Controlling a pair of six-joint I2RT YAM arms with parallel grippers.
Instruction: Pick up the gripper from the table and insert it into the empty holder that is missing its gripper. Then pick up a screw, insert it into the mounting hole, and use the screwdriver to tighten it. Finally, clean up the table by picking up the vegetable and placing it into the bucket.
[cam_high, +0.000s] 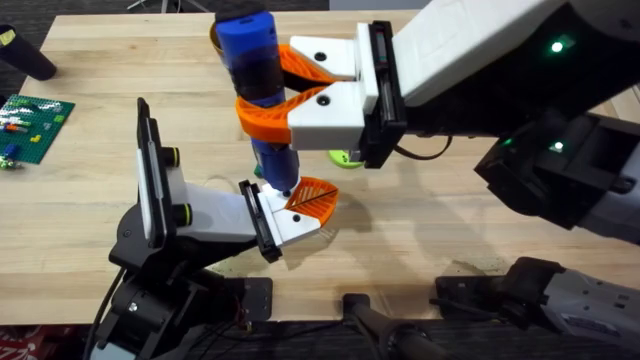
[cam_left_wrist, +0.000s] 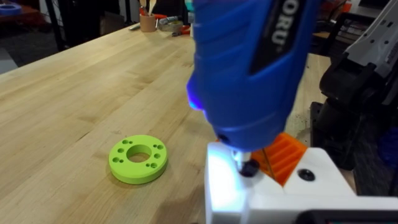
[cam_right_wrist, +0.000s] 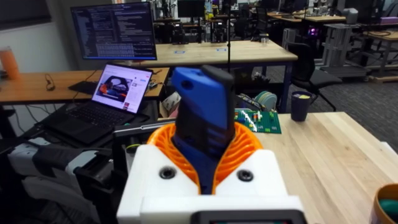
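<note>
Right gripper (cam_high: 262, 92) clamps the screwdriver (cam_high: 256, 75) upright, tip on the screw at the holder (cam_high: 285, 226) with the orange finger (cam_high: 312, 196) already seated; tightening underway, vegetable cleanup left; left fingers can't tell.

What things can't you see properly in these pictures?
- The screw: in the left wrist view the screwdriver covers all but a dark tip at the white base, so how far in it sits is unclear.
- The bucket: cut off by the right wrist view's edge.
- The holder: overhead, its joint with the gripper lies under the screwdriver's end.
- The right claw clamps the screwdriver.
</note>
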